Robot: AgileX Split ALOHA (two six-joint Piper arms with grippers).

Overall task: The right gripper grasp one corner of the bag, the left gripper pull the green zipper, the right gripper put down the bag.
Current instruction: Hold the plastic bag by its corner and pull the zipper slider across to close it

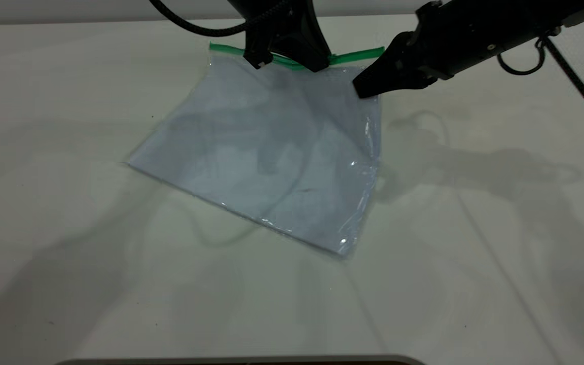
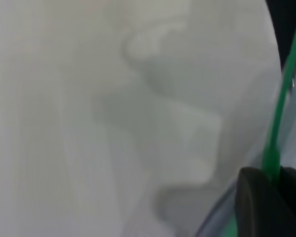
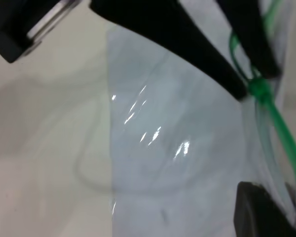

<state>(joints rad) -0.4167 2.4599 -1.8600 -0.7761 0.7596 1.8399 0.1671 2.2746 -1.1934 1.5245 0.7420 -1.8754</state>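
Nearest me is bare tabletop [image 1: 474,284], pale, carrying the shadows of both arms. On it, mid-scene, I see the bag [image 1: 271,167]: a clear flat pouch with pale bluish-white sheets inside, filling it almost edge to edge. Its near corner rests on the tabletop, and the bag slopes up toward its far edge, which is raised. Glare spots sit along its right edge.

Along that far edge runs the green zipper [image 1: 358,55], a thin bright strip from the far left corner across to the far right.

My right gripper [image 1: 365,87] comes in from the far right, tapered and black, its tip on the corner of the bag [image 1: 373,61] where the green strip ends. Its jaws are clamped on that corner, holding it up off the tabletop.

My left gripper [image 1: 287,63] hangs down from the far edge of the scene, on the zipper about midway along, left of the right gripper. In the right wrist view its two jaws meet on the green strip at a small green knot that looks like the slider tab [image 3: 259,89]; jaws pinched on the zipper. In the left wrist view the green strip [image 2: 281,113] runs straight into the jaw tips.
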